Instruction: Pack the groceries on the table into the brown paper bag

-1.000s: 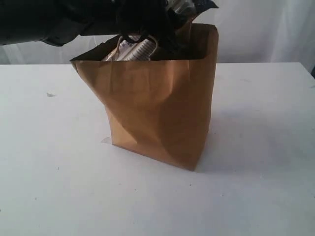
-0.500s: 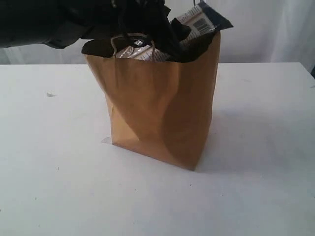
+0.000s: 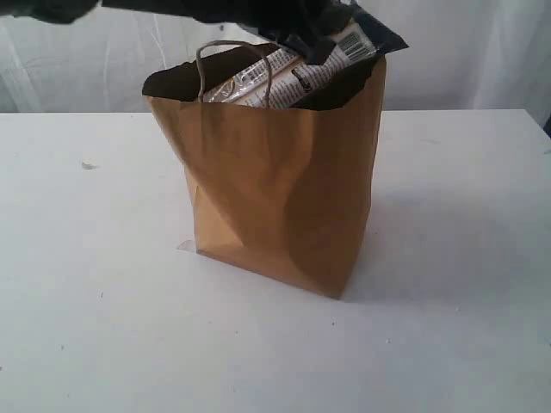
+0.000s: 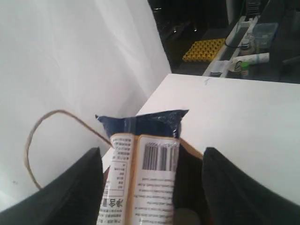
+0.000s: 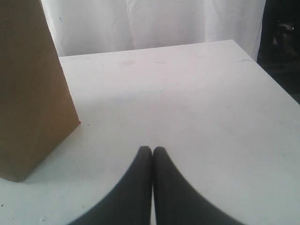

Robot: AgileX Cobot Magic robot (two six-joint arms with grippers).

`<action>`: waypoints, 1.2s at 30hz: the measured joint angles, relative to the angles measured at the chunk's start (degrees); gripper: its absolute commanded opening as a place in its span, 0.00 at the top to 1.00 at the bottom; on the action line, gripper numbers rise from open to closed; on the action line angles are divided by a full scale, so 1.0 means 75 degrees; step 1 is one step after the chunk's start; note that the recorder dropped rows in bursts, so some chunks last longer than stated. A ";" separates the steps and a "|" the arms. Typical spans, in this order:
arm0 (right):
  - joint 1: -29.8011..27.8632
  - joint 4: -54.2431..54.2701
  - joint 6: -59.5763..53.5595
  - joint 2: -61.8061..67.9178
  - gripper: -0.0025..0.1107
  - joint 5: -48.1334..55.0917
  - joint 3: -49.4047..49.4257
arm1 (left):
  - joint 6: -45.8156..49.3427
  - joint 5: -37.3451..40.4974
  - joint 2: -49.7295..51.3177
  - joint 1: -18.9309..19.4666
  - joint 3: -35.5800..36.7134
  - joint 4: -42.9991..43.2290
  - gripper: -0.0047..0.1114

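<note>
The brown paper bag [image 3: 280, 198] stands upright in the middle of the table [image 3: 448, 258]. The long white-and-navy packet [image 3: 323, 56] leans out of its open top, navy end up. My left gripper [image 3: 301, 30] hangs just above the bag mouth. It is open, with its fingers [image 4: 70, 187] standing either side of the packet [image 4: 150, 164] and a gap showing on one side. My right gripper [image 5: 152, 149] is shut and empty, low over the table [image 5: 187, 93] beside the bag [image 5: 28, 93]. Other groceries are hidden.
One twisted handle loop [image 3: 232, 60] stands up at the bag's rim. A white curtain [image 3: 482, 52] hangs behind the table. Past the table's far edge, a dark shelf holds a yellow block [image 4: 204, 49] and bottles [image 4: 248, 58].
My left gripper has opened off the packet and risen from the bag mouth. The packet stays leaning in the bag. The bag's top has straightened. The right gripper has not moved.
</note>
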 measured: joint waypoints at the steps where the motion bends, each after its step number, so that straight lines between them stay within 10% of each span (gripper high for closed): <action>1: 0.0000 0.0000 0.0000 0.0000 0.98 0.0000 0.0000 | 0.0000 0.0318 -0.0178 0.0000 -0.0033 0.0000 0.43; 6: 0.0000 0.0000 0.0000 0.0000 0.98 0.0000 0.0000 | -0.0017 0.2094 -0.1037 0.0000 -0.0050 0.0106 0.96; 12: 0.0000 0.0000 0.0000 0.0000 0.98 0.0000 0.0000 | -0.1497 0.3857 -0.1778 0.0000 -0.0053 0.1963 0.96; 21: 0.0000 0.0000 0.0000 0.0000 0.98 0.0000 0.0000 | -0.5934 0.4509 -0.3022 0.0313 -0.0066 0.7687 0.96; 36: 0.0000 0.0000 0.0000 0.0000 0.98 0.0000 0.0000 | -0.8090 0.3727 -0.3615 0.5805 0.3517 0.6820 0.96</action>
